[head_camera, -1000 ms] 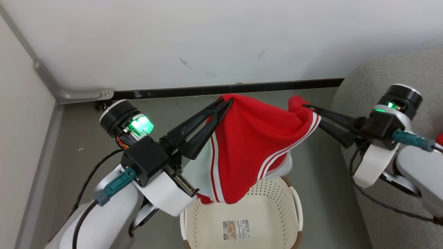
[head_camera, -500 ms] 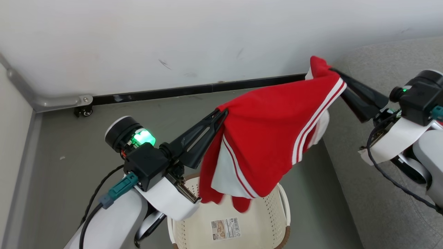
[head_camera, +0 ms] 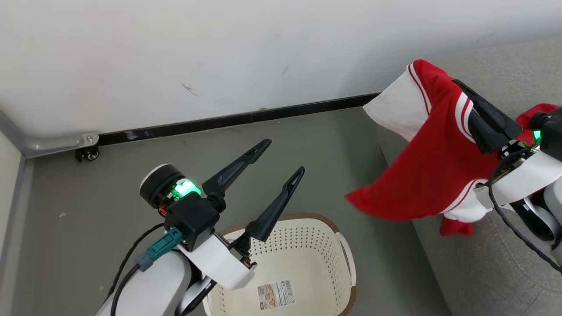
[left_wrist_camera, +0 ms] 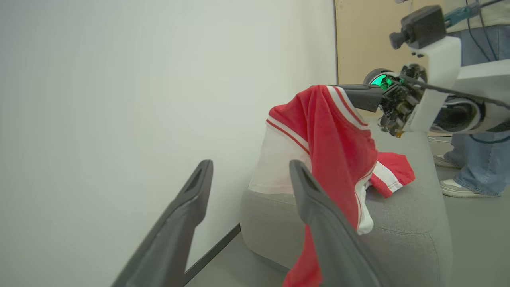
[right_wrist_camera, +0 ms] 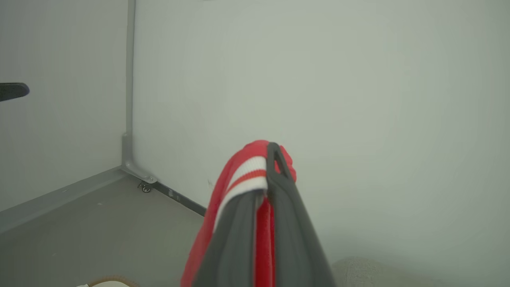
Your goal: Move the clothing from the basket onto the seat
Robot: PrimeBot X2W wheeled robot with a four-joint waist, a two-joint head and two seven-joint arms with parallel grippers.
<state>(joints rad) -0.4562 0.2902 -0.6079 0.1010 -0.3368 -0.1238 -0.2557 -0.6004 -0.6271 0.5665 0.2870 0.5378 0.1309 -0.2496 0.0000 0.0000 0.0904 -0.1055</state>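
Grey floor point(head_camera: 109, 210) and a white wall point(head_camera: 263, 52) back the basket point(head_camera: 307, 245). The clothing point(head_camera: 430, 175) hangs over the edge of the seat point(head_camera: 483, 272), pinched at its striped trim by the closed fingers of the right gripper point(head_camera: 465, 90). It looks light, soft and limp, so it will likely sag and swing; a hem or trim fold seems the surest hold. A second ago both grippers stretched it above the basket; now the left gripper point(head_camera: 283, 156) has let go, its fingers wide and empty.

Clothing point(head_camera: 432, 175) red, white panels, striped trim; basket point(head_camera: 307, 245) cream; seat point(head_camera: 483, 272) grey.
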